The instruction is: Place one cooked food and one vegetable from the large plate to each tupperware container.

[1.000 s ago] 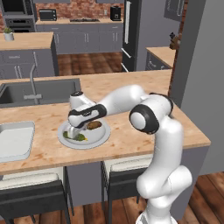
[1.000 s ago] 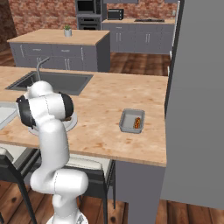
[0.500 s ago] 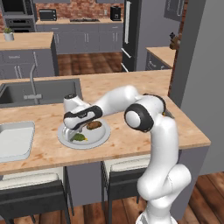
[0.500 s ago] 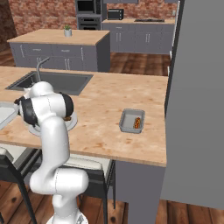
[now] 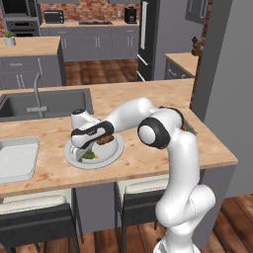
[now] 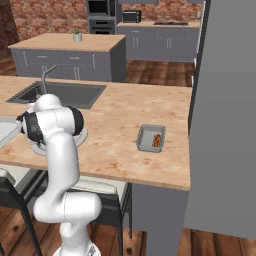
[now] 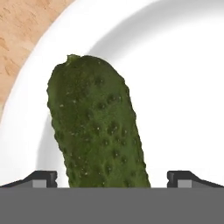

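Note:
The large plate point(image 5: 112, 150) lies on the wooden counter, and its white surface point(image 7: 175, 87) shows close up in the hand view. On it lie a dark green bumpy cucumber point(image 7: 98, 127), seen small in the left base view point(image 5: 90, 156), and a brown cooked piece point(image 5: 105, 141). My gripper point(image 7: 112, 177) is low over the plate point(image 6: 81, 135) and open, one fingertip on each side of the cucumber's near end. My gripper point(image 5: 83, 148) sits at the plate's left part. One tupperware container point(image 5: 15, 158) lies left of the plate. The other point(image 6: 151, 138) holds an orange-brown food.
A dark sink basin point(image 5: 44, 104) with a faucet point(image 5: 35, 91) is behind the plate. Bar stools point(image 5: 34, 217) stand under the counter's front edge. A grey wall point(image 6: 225, 115) rises at the counter's right end. Bare counter point(image 6: 120, 125) lies between the plate and the right container.
The hand has swung left and dropped lower over the plate's left part. Its fingers stay wide apart. The foods on the plate have not moved.

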### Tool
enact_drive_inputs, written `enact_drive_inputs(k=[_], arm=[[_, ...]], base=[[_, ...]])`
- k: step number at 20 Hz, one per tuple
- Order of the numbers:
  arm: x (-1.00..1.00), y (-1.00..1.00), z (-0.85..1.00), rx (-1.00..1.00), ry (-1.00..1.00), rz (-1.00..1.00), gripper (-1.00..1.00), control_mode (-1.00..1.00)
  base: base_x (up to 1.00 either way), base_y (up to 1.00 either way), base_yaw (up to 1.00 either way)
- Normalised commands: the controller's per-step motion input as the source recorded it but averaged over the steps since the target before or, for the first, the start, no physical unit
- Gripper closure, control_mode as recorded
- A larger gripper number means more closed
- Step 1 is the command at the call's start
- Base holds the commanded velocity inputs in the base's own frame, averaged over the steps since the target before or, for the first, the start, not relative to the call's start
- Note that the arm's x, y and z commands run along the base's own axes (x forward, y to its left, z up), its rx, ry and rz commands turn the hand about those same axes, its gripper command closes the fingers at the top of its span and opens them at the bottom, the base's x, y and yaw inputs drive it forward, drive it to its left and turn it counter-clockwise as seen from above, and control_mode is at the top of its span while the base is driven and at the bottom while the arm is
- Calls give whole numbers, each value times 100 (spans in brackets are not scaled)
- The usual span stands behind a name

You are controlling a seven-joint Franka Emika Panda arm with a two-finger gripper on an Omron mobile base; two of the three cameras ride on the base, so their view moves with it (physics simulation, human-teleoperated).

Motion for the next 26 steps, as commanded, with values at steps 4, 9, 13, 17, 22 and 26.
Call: enact_drive_inputs(k=[4, 9, 13, 17, 22, 26], arm=[[0, 0, 0, 0, 0, 0, 100, -100], [0, 0, 0, 0, 0, 0, 100, -100], [-10, -9, 2, 0, 0, 0, 100, -100], [-48, -53, 51, 0, -6, -5, 100, -100], [-46, -90, 69, 0, -2, -25, 100, -100], [-22, -100, 55, -5, 0, -42, 100, -100]], base=[[0, 0, 0], [0, 0, 0], [0, 0, 0], [0, 0, 0], [0, 0, 0], [0, 0, 0]])
